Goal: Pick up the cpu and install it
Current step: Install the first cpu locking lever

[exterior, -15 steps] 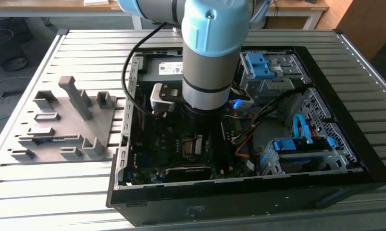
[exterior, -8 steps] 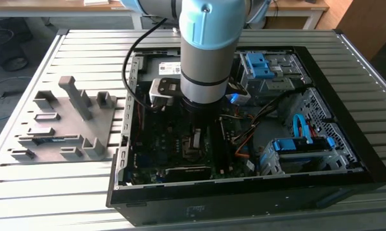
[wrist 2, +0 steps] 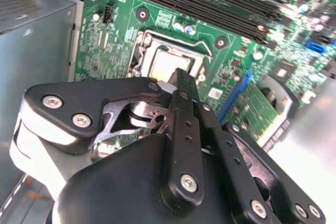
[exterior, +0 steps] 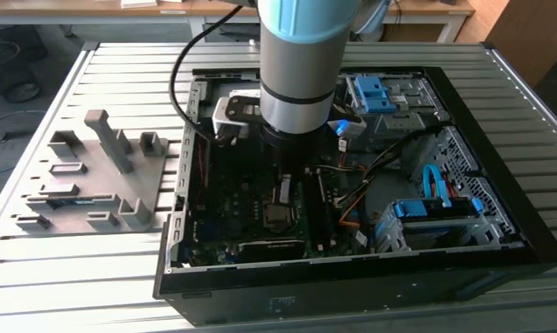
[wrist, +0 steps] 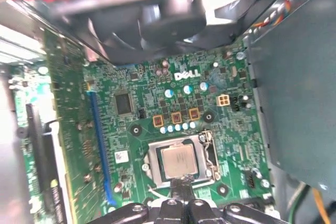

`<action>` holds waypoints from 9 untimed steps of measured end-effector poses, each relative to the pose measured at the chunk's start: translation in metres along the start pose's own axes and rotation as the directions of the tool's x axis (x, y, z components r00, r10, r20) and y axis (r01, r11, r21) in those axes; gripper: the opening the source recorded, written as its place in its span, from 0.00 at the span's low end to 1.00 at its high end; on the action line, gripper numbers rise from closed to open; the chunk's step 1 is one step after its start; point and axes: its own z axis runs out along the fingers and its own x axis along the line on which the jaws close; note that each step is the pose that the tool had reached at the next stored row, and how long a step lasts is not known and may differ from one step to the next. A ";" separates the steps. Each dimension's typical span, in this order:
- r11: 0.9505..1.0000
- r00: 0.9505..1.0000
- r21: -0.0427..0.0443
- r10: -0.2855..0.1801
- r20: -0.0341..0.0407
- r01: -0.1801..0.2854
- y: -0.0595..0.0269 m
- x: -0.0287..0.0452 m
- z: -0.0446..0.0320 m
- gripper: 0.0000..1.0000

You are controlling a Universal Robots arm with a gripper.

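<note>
Black pincer [wrist 2: 181, 80] linkage, nearest the lens in the second wrist view; fingers drawn together, tips just above the cpu [wrist: 179, 161], apparently gripping nothing. Cpu: silvery square lying flat in the socket [wrist: 181, 158] on the green motherboard [wrist: 157, 108], inside the open computer case [exterior: 500, 229] on the slatted table [exterior: 93, 69]. Judgement: chip looks seated; arm [exterior: 302, 62] stands vertical to reach straight down between case walls.

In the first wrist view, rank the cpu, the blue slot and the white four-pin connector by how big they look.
1. Blue slot, by length; it is thin.
2. cpu, largest in area.
3. White connector, clearly smallest.
</note>
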 end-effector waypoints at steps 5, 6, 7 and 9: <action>1.000 1.000 0.000 0.000 0.002 0.000 0.0004 0.0002 -0.0224 0.10; 1.000 1.000 -0.001 0.000 0.003 0.000 0.0005 0.0002 -0.0264 0.10; 1.000 1.000 -0.001 0.000 0.003 0.000 0.0005 0.0003 -0.0290 0.10; 1.000 1.000 -0.001 0.000 0.004 0.000 0.0005 0.0003 -0.0311 0.10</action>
